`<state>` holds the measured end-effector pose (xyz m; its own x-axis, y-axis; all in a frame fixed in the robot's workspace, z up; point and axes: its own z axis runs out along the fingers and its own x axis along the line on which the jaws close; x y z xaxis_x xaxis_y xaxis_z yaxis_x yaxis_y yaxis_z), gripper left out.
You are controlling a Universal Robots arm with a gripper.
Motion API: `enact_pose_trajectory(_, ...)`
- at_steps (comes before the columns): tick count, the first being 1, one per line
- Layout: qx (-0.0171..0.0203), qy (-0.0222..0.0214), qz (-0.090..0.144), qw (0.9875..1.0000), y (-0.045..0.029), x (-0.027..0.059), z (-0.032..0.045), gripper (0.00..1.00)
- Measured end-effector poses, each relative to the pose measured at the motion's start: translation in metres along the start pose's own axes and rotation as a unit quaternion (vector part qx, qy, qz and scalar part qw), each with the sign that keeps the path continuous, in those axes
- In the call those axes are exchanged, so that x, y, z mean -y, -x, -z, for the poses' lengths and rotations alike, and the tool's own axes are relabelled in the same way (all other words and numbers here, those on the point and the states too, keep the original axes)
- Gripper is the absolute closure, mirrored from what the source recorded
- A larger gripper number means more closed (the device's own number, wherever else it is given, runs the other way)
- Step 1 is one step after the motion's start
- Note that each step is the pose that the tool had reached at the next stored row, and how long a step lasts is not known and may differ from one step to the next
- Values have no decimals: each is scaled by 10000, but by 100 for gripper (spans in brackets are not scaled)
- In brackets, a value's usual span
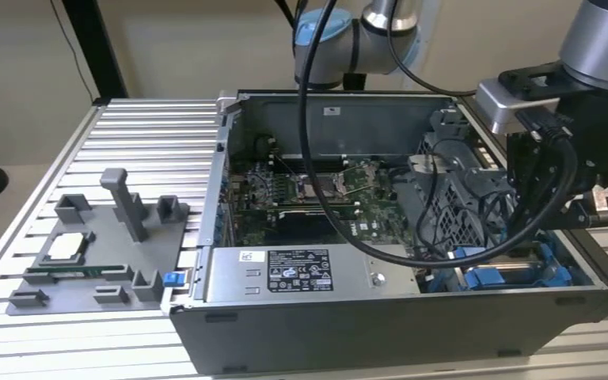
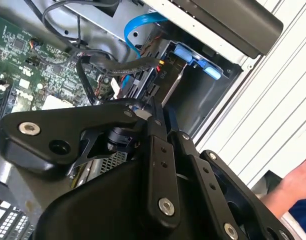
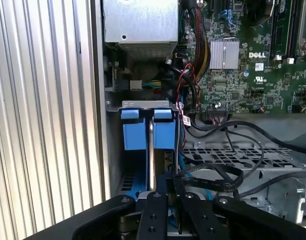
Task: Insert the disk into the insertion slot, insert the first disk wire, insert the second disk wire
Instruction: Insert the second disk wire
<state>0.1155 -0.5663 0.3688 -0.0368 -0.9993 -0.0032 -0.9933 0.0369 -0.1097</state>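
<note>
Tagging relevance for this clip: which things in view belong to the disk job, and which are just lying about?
Job in hand: disk in its blue frame, insertion slot, black cable beside it, pincer.
Lying about: power-supply box, motherboard, grey parts tray, a person's hand.
</note>
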Motion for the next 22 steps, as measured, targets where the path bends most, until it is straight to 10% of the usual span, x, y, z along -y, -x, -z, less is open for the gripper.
enact_pose_trajectory(22,5,-14,-1,10000,0,-5,-87,100)
